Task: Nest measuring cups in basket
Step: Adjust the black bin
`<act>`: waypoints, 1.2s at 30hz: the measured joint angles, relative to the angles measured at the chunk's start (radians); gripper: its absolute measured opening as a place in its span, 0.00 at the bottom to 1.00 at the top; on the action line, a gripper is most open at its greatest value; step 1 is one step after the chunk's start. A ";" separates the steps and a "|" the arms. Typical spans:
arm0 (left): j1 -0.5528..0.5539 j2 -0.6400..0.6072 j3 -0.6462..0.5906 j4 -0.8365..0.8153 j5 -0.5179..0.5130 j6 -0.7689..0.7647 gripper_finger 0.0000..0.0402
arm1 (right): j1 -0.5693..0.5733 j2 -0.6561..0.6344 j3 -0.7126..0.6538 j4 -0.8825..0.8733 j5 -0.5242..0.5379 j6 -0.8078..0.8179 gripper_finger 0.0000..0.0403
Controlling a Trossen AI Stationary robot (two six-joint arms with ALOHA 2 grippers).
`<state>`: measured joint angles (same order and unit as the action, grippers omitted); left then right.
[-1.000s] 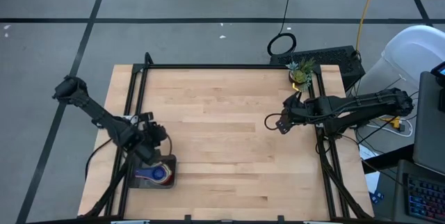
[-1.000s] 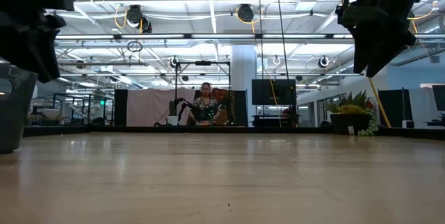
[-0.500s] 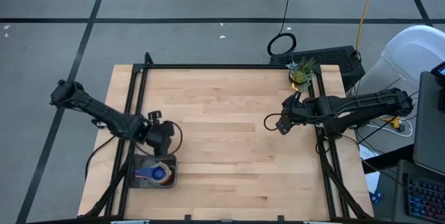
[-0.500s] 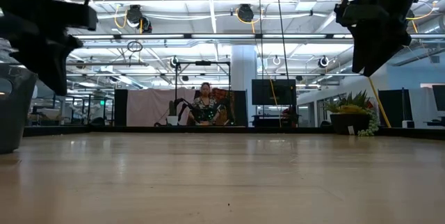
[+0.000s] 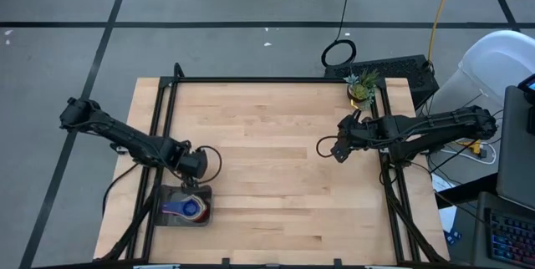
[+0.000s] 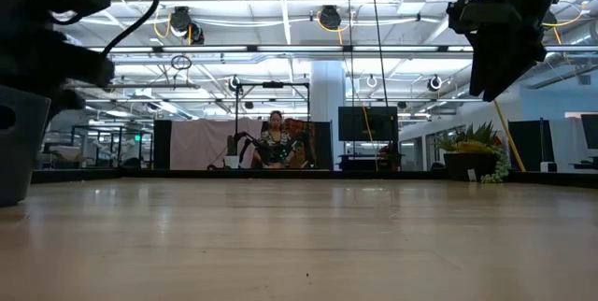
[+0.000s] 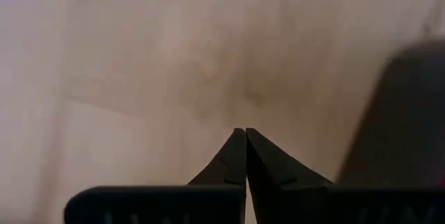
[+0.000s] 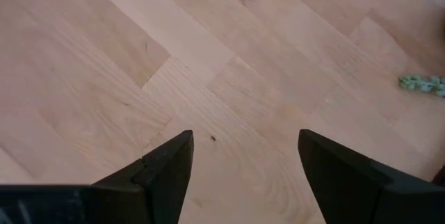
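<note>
The basket (image 5: 165,220) stands near the table's near left corner and holds the nested measuring cups (image 5: 191,209); blue, red and purple show from above. In the low view the basket (image 6: 17,151) is cut by the picture's left edge. My left gripper (image 5: 203,165) hangs just past the basket's far right corner, shut with nothing between its fingers (image 7: 236,156); a dark shape that may be the basket (image 7: 410,120) fills one side of its wrist view. My right gripper (image 5: 327,148) hovers open over bare wood at the table's right, nothing between its fingers (image 8: 167,165).
A small potted plant (image 5: 360,88) stands at the far right corner. Black frame rails run along the table's left (image 5: 159,127) and right (image 5: 389,177) sides. A green stem of the plant trails over the wood. A person (image 6: 276,142) sits in the room beyond.
My left gripper has come down closer to the table, just past the basket. The basket and the cups have stayed where they were.
</note>
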<state>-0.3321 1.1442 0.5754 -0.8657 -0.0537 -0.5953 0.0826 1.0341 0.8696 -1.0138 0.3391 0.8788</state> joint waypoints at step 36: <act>-0.471 0.112 -0.106 0.500 0.075 -0.203 0.00 | 0.000 0.000 0.000 0.000 -0.003 0.025 0.63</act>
<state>-0.8034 1.2562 0.4698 -0.3655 0.0218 -0.7982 0.0826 1.0340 0.8696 -1.0138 0.3363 0.9036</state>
